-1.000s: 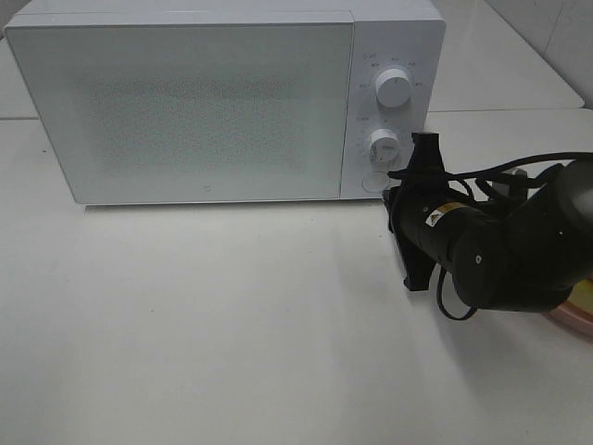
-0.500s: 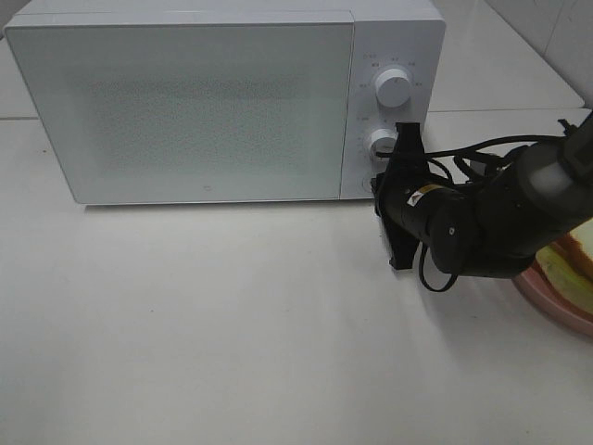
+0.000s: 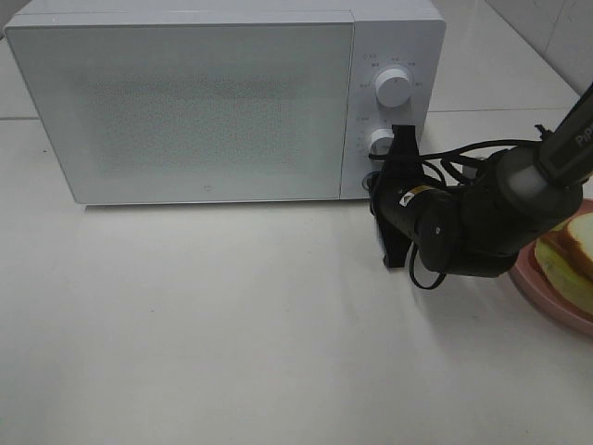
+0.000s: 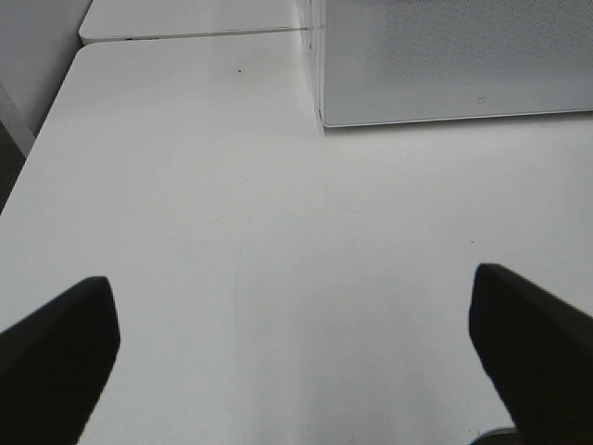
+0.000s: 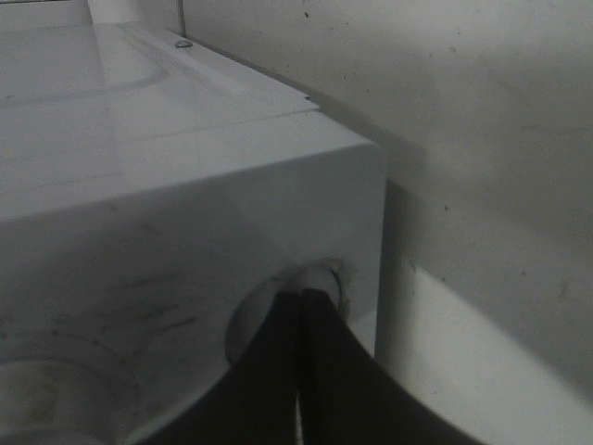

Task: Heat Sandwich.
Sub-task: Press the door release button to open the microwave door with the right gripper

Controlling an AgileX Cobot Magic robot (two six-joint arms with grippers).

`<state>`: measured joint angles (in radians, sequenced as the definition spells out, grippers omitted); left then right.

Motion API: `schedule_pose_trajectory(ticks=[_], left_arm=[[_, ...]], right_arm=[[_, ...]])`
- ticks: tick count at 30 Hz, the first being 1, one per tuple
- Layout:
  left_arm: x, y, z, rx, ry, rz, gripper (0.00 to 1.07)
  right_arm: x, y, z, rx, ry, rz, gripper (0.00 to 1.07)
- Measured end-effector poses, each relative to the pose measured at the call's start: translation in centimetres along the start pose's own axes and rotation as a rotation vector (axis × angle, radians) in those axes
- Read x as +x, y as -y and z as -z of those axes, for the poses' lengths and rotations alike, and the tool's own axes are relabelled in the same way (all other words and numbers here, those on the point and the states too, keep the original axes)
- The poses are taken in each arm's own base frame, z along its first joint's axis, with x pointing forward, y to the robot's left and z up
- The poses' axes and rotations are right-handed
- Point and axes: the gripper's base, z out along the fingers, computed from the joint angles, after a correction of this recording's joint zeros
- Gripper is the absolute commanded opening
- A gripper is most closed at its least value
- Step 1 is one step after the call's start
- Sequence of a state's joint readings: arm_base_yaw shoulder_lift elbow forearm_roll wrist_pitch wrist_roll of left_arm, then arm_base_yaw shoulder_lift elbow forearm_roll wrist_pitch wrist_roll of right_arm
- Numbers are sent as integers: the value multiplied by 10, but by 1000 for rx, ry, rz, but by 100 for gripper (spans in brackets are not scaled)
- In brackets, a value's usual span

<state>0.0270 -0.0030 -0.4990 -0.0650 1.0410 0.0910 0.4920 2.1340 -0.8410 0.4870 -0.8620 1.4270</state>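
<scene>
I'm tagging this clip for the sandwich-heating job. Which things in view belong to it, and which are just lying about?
Job: sandwich, pink plate under it, microwave, its round button, shut right pincer at that button.
Idle: open left pincer above the table.

We see the square white-bread sandwich (image 3: 576, 248) and round pink plate (image 3: 545, 298) cut off at the right edge; the black right gripper (image 3: 381, 184) mostly hides the round lowest button (image 5: 245, 324) of the white microwave (image 3: 185, 111).

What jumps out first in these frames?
The big white microwave, door closed, fills the back of the table. The right pincer, shut, has its tips at the round button low on the control panel. The sandwich sits on a pink plate at the far right edge.
</scene>
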Motion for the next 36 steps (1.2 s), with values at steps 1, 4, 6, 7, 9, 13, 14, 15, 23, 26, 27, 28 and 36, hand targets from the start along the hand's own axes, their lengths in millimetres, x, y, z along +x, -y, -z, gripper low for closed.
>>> schedule_pose_trajectory(ticks=[1,4,6,7,9,13,14,15,23,26,27,28,36], left_arm=[[0,0,0,0,0,0,97],[0,0,0,0,0,0,97],[0,0,0,0,0,0,97],[0,0,0,0,0,0,97],[0,0,0,0,0,0,97],[0,0,0,0,0,0,97],[0,0,0,0,0,0,97],[0,0,0,0,0,0,97],[0,0,0,0,0,0,97],[0,0,0,0,0,0,97],[0,0,0,0,0,0,97],[0,0,0,0,0,0,97],[0,0,0,0,0,0,97]], right_arm=[[0,1,-1,-6,3,4,0],[0,1,0,-17,5,6,0],[0,0,0,-21,8,4,0],[0,0,0,-21,8,4,0],[0,0,0,-29,11,1,0],[0,0,0,-35,14,2,0],[0,0,0,-36,14,1,0],[0,-1,0,-34,15,-4,0],[0,-7,-7,-8,21,-16,0],[0,-10,-13,29,12,-17,0],[0,-10,-13,29,12,-17,0],[1,-11,-15,45,9,-19,0],[2,-11,-18,66,11,-34,0]])
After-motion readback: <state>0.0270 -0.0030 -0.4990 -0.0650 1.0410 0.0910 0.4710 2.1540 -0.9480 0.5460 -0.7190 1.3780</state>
